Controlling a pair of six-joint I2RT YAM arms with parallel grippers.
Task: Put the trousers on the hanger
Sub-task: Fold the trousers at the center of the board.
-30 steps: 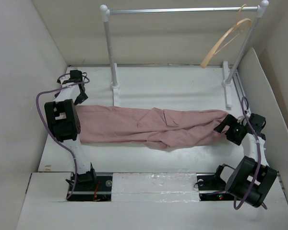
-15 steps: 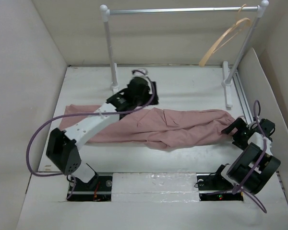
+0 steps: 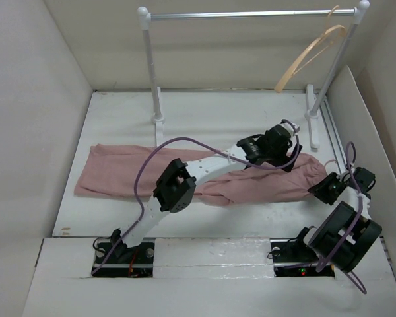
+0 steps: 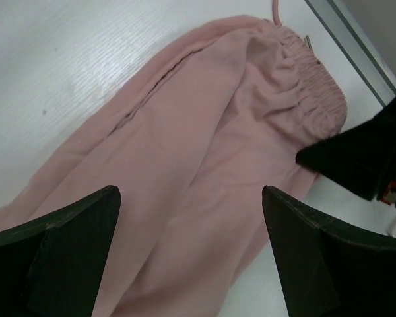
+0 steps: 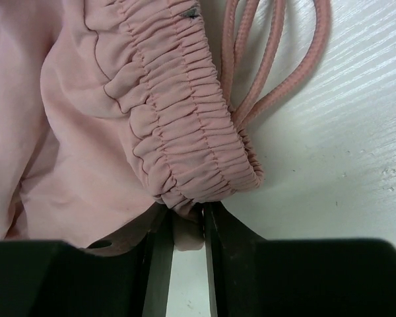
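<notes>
The dusty-pink trousers [image 3: 119, 172] lie flat across the table, legs to the left and gathered waist to the right. My left gripper [image 3: 284, 150] hovers open just above the fabric near the waist; in the left wrist view its fingers [image 4: 86, 224] stand wide apart over the trousers [image 4: 204, 132], with nothing between them. My right gripper [image 3: 317, 189] is at the waist's right end, and its jaws [image 5: 183, 224] are shut on a fold under the waistband [image 5: 178, 125]. The drawstring [image 5: 270, 59] loops on the table beside it. The tan wooden hanger [image 3: 310, 56] hangs tilted at the rail's right end.
The silver-and-white clothes rail [image 3: 251, 13] stands at the back, its posts [image 3: 152, 72] and feet on the table behind the trousers. White walls enclose the table on the left, back and right. The right arm's black body [image 4: 366, 155] shows at the right of the left wrist view.
My left arm has swept from the trousers' left end across to the waist on the right. My right gripper has gone from wide open to shut on the waistband fold.
</notes>
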